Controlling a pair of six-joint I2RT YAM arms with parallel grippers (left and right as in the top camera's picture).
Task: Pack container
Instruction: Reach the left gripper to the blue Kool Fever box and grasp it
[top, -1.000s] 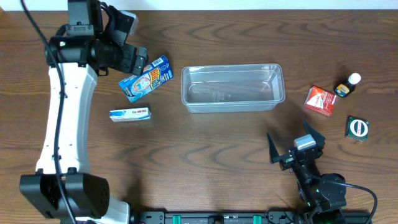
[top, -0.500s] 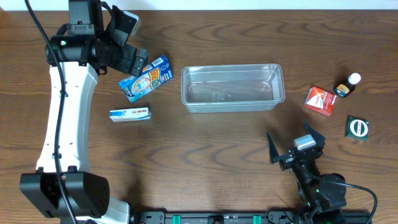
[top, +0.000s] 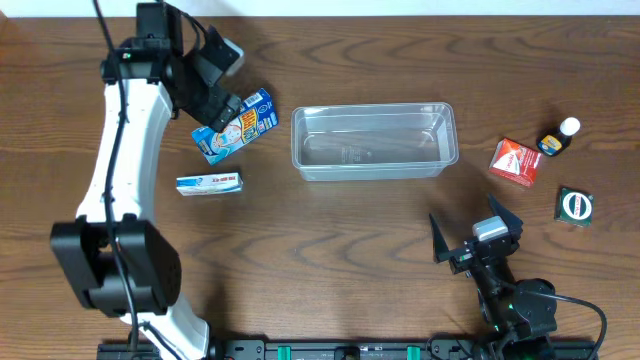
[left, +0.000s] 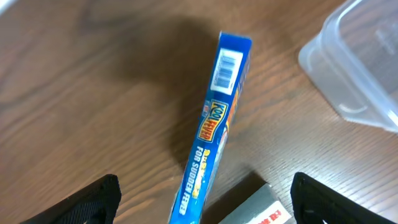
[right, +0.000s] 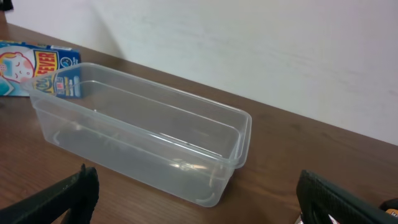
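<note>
The clear plastic container (top: 374, 141) stands empty at the table's middle back; it also shows in the right wrist view (right: 140, 137) and at the top right of the left wrist view (left: 357, 62). A blue cooling-patch box (top: 235, 125) lies left of it, seen edge-on in the left wrist view (left: 214, 134). My left gripper (top: 222, 92) is open above the box's upper left end, its fingers (left: 202, 202) apart on either side of the box and not touching it. A small blue-and-white box (top: 209, 183) lies below it. My right gripper (top: 478, 232) is open and empty near the front edge.
A red box (top: 515, 161), a small dark bottle with a white cap (top: 558, 139) and a dark green box (top: 574, 206) lie at the right. The left arm reaches up along the table's left side. A white wall lies behind the table.
My left arm has swung right and turned its gripper over the blue box. The box, the container and the right arm have not moved.
</note>
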